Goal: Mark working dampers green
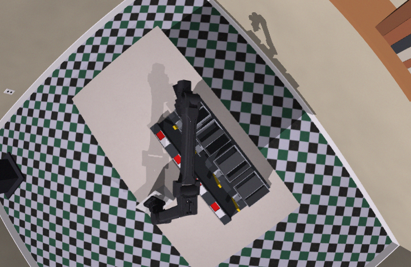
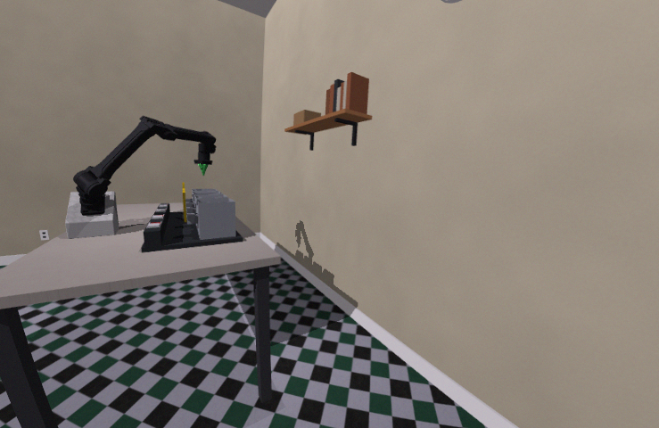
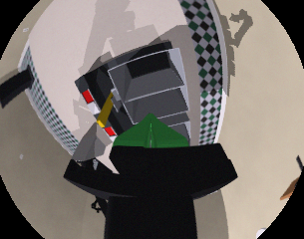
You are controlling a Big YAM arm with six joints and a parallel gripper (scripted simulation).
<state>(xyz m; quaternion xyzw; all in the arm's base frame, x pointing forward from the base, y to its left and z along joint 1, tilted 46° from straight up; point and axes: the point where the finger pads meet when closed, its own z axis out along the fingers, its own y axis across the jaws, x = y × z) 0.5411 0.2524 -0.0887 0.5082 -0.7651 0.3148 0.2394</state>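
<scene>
Exterior: pale table (image 2: 112,262) | checkered floor (image 2: 198,323) | shelf (image 2: 327,120) on wall | green fingers (image 1: 182,86) (image 2: 202,168) closed, holding nothing

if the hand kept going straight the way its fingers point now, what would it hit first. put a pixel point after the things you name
Probably the top of the row of grey dampers (image 1: 232,159) (image 2: 216,217) (image 3: 153,85): the hand (image 2: 202,174) (image 3: 151,118) points down above it. Depth is unclear, so I can't tell which damper.

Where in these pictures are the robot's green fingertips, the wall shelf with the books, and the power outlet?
Green fingertips (image 2: 202,168): exterior and wrist views, on the green surface.
Wall shelf (image 2: 324,121): exterior view, on the board's front edge.
Power outlet (image 1: 9,91) (image 2: 44,234): top and exterior views, on its plate.
</scene>
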